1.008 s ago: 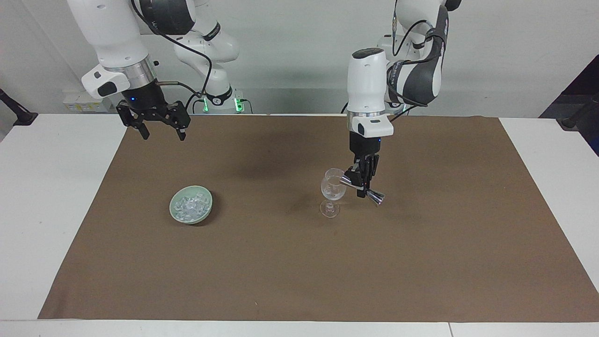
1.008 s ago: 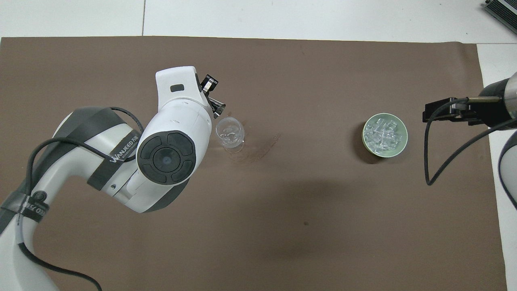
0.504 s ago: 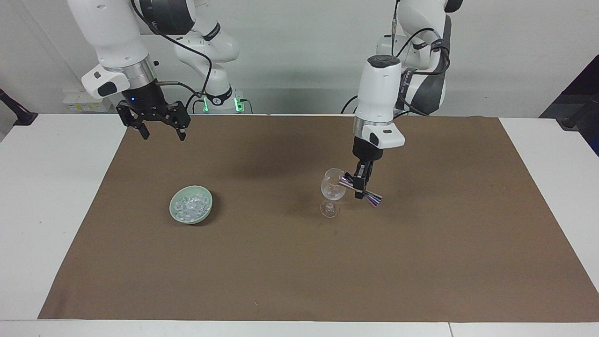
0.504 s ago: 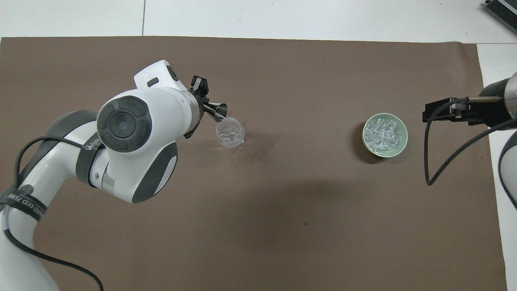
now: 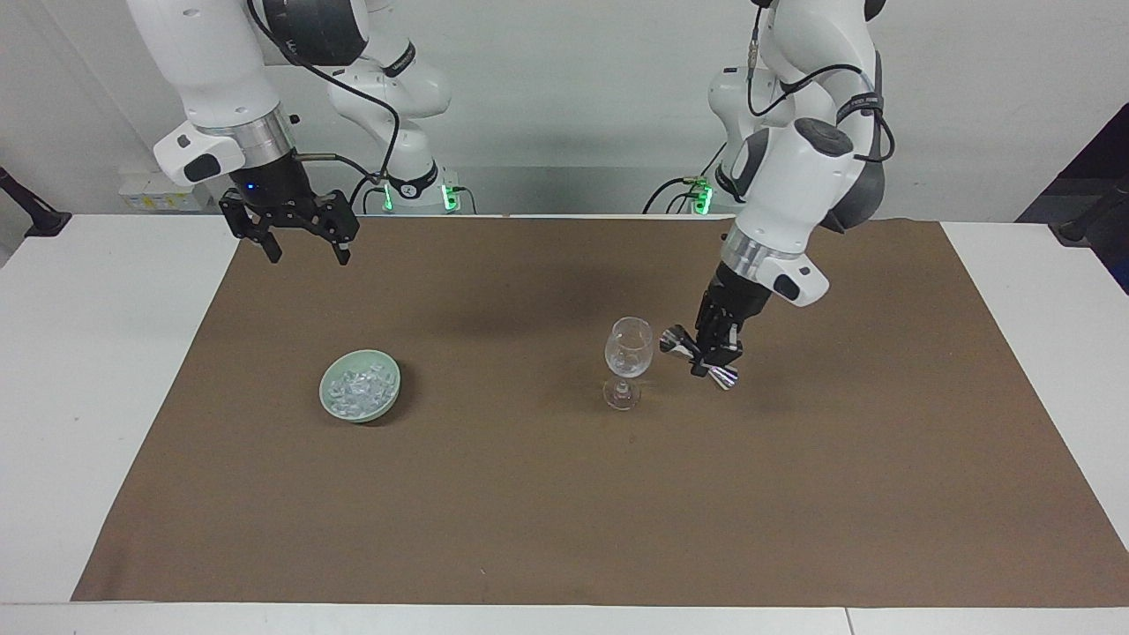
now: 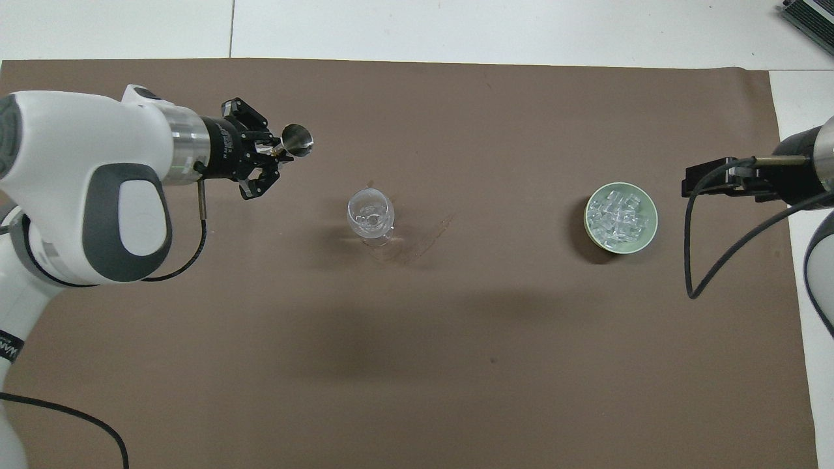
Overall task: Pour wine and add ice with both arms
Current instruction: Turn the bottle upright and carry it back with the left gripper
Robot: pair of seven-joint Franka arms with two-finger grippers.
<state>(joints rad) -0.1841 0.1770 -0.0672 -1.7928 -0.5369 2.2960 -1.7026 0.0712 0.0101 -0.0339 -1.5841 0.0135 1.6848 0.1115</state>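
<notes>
On the brown mat (image 5: 564, 494) sit one green dish (image 5: 360, 398) of many ice (image 5: 357, 389) chunks, toward the right arm's end, and one wine glass (image 5: 628, 360). Left gripper (image 5: 711, 356), tilted, clamps one metal jigger (image 5: 699, 356) beside the glass; right gripper (image 5: 302, 251) waits open over the mat's edge

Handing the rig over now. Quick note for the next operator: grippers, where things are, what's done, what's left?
Left gripper: shut on the metal jigger, tilted in the air beside the wine glass, clear of its rim.
Right gripper: open, holding nothing, waiting above the mat's edge at its own end of the table.
Wine glass: upright mid-mat, with some clear content in the bowl; what it is cannot be told.
Ice: all in the pale green dish, toward the right arm's end.
Done: jigger is off the glass.
Left: set the jigger down, add ice.
</notes>
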